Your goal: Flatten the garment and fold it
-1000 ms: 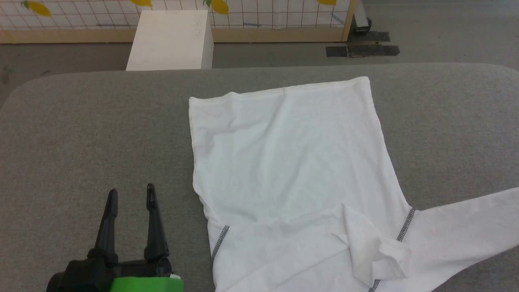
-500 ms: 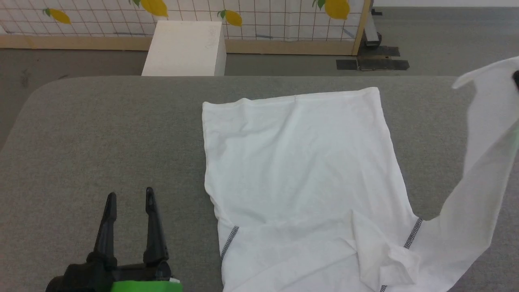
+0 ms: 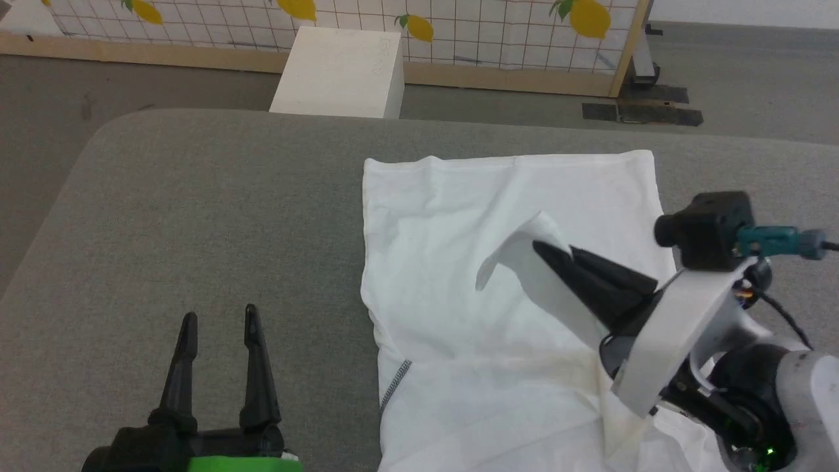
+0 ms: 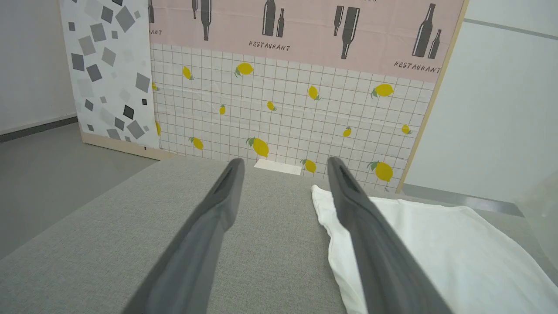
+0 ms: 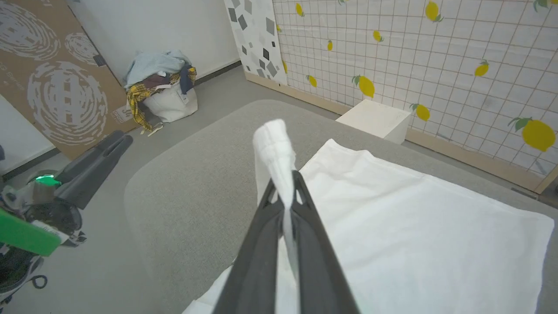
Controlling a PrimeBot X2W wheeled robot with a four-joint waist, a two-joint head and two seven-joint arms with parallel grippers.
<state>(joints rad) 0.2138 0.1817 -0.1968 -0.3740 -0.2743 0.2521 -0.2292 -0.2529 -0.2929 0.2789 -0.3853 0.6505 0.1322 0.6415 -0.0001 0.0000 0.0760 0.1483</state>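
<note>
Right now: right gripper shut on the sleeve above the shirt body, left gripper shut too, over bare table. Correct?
No: left gripper is open, fingers apart over the table, per the left wrist view; right gripper is shut on the sleeve.

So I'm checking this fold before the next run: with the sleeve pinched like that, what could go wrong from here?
The right gripper is shut on a thin, bunched strip of the sleeve; the fabric might slip out mid-fold.
The left gripper hangs open beside the garment, over the table, so nothing pins the body; a pull may drag or wrinkle it.
Bunched like that, the sleeve could land creased.
</note>
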